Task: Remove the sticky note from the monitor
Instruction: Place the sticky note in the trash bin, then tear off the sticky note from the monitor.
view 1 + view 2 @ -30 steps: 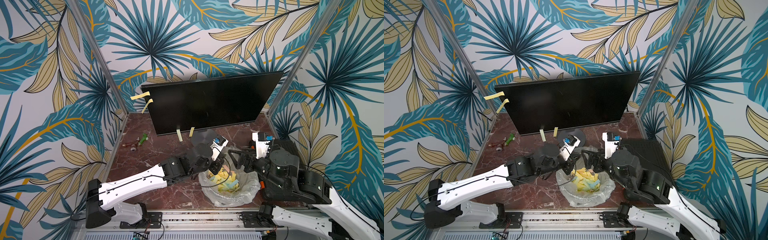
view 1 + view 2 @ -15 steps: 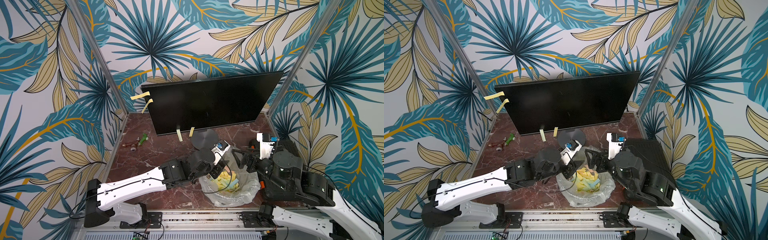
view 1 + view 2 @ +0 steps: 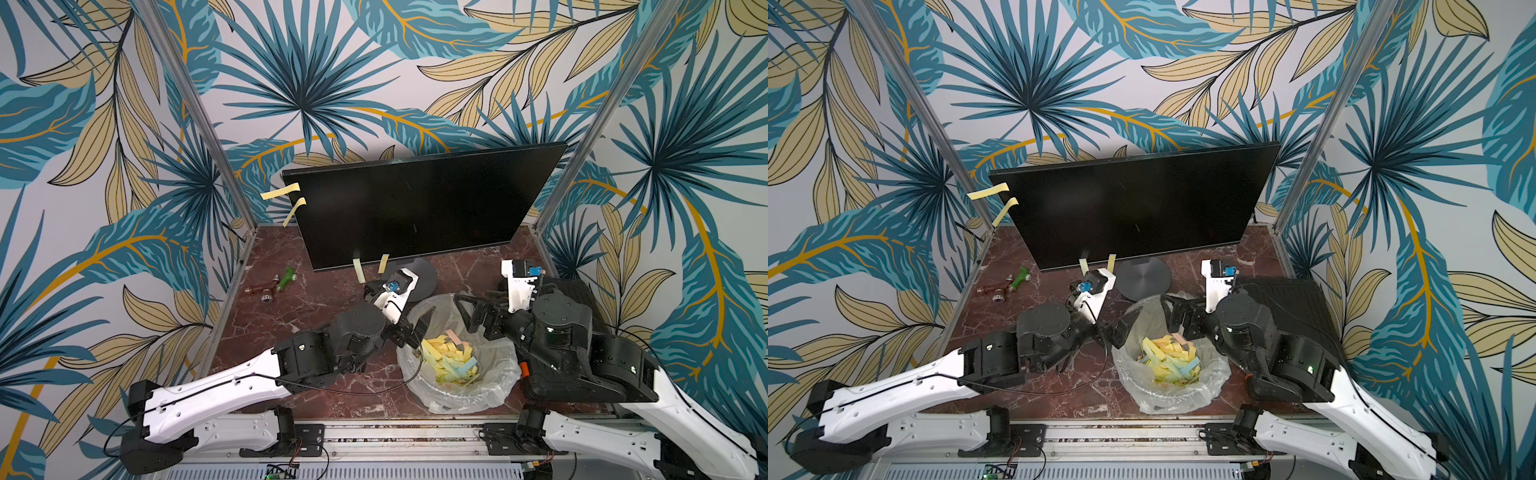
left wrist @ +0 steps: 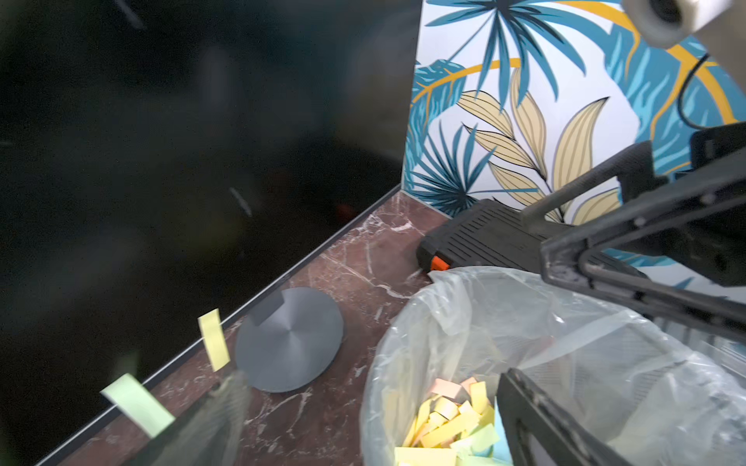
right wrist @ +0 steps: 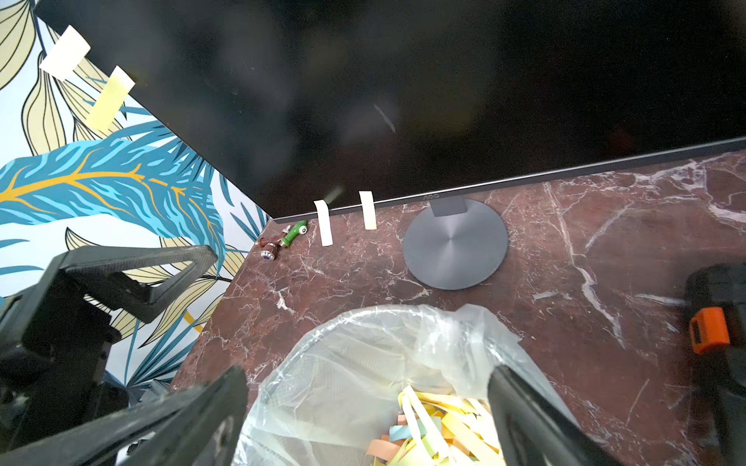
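Observation:
The black monitor (image 3: 415, 208) (image 3: 1142, 208) stands at the back on a round grey foot (image 3: 424, 276). Two yellow sticky notes (image 3: 280, 191) (image 3: 294, 211) stick out from its left edge. Two more (image 3: 357, 268) (image 3: 383, 264) hang from its bottom edge, also seen in the left wrist view (image 4: 214, 339) and in the right wrist view (image 5: 323, 222). My left gripper (image 3: 417, 332) (image 4: 371, 427) is open and empty over the left rim of a lined bin (image 3: 498, 374). My right gripper (image 3: 473, 311) (image 5: 363, 423) is open and empty over the bin's far right rim.
The bin (image 3: 1217, 370) holds several coloured paper strips (image 3: 449, 357). A black ribbed box (image 3: 577, 291) with an orange latch (image 5: 710, 331) sits at the right wall. A small green and brown object (image 3: 282, 282) lies at the left. Patterned walls close in three sides.
My left gripper has gone from shut to open above the bin and has risen a little and moved to the left. The right arm has hardly moved.

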Robot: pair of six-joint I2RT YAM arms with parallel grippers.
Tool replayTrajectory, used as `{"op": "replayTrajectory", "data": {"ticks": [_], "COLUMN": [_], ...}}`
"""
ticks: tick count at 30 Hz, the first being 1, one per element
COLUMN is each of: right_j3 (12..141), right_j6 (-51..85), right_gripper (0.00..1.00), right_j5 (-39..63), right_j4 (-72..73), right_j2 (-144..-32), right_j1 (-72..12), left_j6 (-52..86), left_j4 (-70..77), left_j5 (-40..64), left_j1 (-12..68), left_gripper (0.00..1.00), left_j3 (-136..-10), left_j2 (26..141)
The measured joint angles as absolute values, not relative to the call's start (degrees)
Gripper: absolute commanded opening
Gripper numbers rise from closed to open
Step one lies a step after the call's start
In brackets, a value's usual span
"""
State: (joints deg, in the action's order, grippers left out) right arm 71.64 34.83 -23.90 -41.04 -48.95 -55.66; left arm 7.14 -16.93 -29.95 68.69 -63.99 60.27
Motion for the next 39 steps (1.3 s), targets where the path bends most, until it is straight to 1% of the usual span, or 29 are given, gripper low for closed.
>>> {"op": "replayTrajectory", "data": {"ticks": [3,5,10,16,20,29,39], "right_j3": [72.77,73.56,76.34,79.61,82.08,87.02,90.41], "right_j6": [34.06,33.54,32.29,31.73,31.48,31.51,31.94], "right_gripper": [0.96,0.96,0.96,0.96,0.95,0.94,0.94], "right_j5": [-22.24,-20.84,-16.8,-11.25,-7.7,-2.0,1.34], "right_j4": [-39.33,-38.13,-34.7,-30.24,-28.08,-23.94,-20.8], "right_j2": [-51.59,-53.47,-58.7,-65.28,-69.67,-75.92,-80.97], "right_j1": [-55.66,-55.66,-55.66,-55.7,-55.72,-55.86,-57.17], "left_j6": [6.9,7.2,8.58,9.78,9.93,12.1,15.11], "left_j4": [-16.32,-15.97,-14.9,-13.89,-13.13,-11.7,-6.76], "left_j5": [-32.93,-34.35,-36.03,-33.91,-30.2,-17.45,-3.07], "left_j1": [67.09,64.6,56.21,44.18,36.27,20.29,8.69], "left_gripper": [1.0,1.0,1.0,1.0,1.0,1.0,1.0], "left_j3": [-60.42,-57.63,-50.37,-47.35,-47.55,-48.31,-50.48], "left_j2": [56.71,53.67,43.62,35.4,34.89,37.69,40.75]}}
